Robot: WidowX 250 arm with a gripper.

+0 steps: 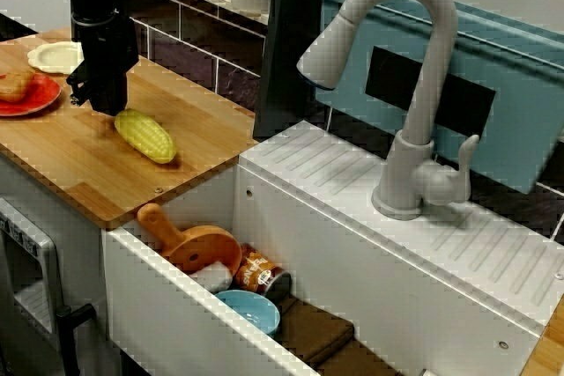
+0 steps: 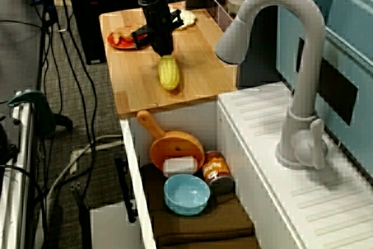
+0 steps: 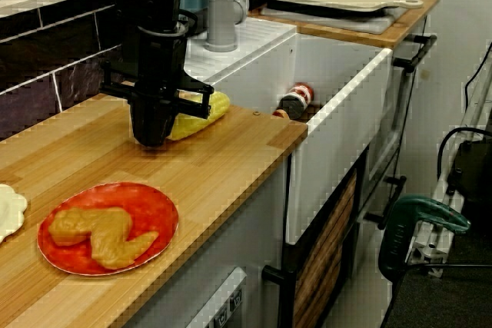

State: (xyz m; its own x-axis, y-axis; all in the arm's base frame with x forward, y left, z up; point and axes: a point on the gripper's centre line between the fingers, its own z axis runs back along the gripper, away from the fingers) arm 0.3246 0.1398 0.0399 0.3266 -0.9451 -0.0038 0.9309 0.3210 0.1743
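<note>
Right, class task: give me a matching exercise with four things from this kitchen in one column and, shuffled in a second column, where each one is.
1. corn cob
2. red plate
3. blue bowl
4. faucet

A. down in the sink
B. on the white ridged top behind the sink
C. lying straight on the wooden counter
D. on the counter, with brown food on it

Pairs: 1-C, 2-D, 3-A, 4-B.

The black gripper (image 2: 162,51) stands low over the far end of a yellow corn cob (image 2: 168,74) on the wooden counter (image 2: 137,86); a red plate (image 2: 125,46) lies just behind it.
</note>
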